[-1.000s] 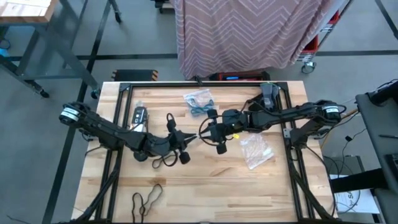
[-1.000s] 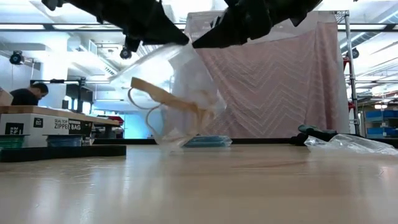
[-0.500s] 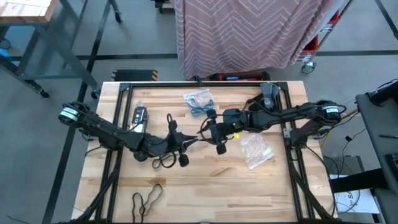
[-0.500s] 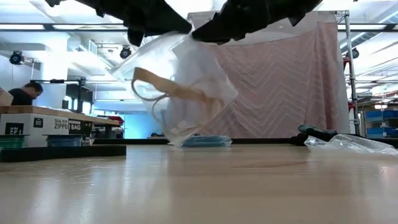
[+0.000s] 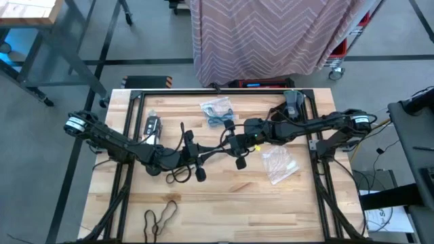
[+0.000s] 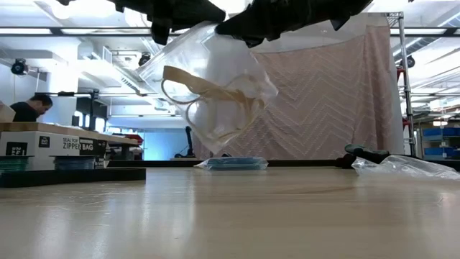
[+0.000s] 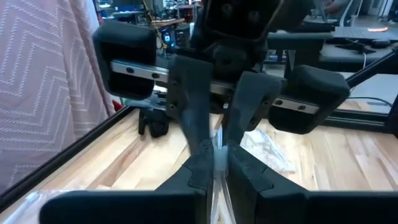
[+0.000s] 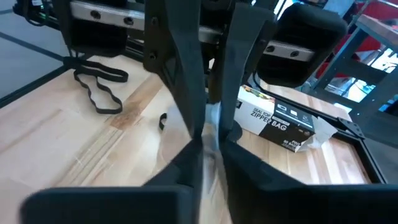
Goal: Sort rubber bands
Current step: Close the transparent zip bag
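Tan rubber bands (image 6: 205, 90) hang inside the clear zipper bag (image 6: 237, 72) I hold aloft between both closed grippers — left gripper (image 5: 198, 154), right gripper (image 5: 226, 144) — and uneven pulling could tear it free, spilling them.

Light wooden table (image 5: 224, 196), black rubber bands (image 5: 160, 217) (near edge), zipper-bag box (image 5: 152, 126), two clear bags (image 5: 278, 165), bagged blue bands (image 5: 217, 108)

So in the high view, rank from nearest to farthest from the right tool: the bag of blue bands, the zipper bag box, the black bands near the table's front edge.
From the right tool:
1. Bag of blue bands, just behind it.
2. Zipper bag box, off to the left.
3. Black bands, front left edge.
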You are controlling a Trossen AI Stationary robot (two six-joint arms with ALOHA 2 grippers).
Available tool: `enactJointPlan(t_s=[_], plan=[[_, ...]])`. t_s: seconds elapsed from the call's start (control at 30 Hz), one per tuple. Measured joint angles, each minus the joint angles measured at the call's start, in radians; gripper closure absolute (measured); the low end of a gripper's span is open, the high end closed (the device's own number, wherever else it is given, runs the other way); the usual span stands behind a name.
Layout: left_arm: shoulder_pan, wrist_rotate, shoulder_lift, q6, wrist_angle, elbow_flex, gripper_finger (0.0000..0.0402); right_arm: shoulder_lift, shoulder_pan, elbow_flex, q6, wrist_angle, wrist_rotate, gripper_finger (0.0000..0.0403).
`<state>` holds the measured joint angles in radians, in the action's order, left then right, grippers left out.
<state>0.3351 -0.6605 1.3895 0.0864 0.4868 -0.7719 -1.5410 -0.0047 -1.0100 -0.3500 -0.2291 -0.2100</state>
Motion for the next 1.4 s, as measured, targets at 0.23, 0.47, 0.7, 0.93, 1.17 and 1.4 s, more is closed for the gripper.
enactJointPlan(t_s=[0.23,0.47,0.7,0.93,1.17,1.4], plan=[[0.001,-0.001,0.000,-0.012,0.001,0.000,0.0370,0.000,0.001,0.000,0.026,-0.010,0.000,0.0400],[0.027,-0.009,-0.003,-0.044,-0.027,0.000,0.0312,0.010,0.001,0.000,0.042,-0.008,0.001,0.0402],[0.048,-0.054,-0.027,-0.017,-0.109,0.000,0.0267,0.016,0.001,0.000,0.043,-0.012,0.001,0.0403],[0.048,-0.117,-0.031,0.001,-0.117,0.000,0.0288,0.018,0.001,0.000,0.043,-0.011,0.000,0.0403],[0.048,-0.116,-0.031,0.004,-0.117,0.000,0.0380,0.018,0.001,0.000,0.043,-0.009,0.000,0.0403],[0.049,-0.115,-0.029,0.002,-0.113,0.000,0.0396,0.018,0.000,0.000,0.044,-0.008,0.000,0.0403]])
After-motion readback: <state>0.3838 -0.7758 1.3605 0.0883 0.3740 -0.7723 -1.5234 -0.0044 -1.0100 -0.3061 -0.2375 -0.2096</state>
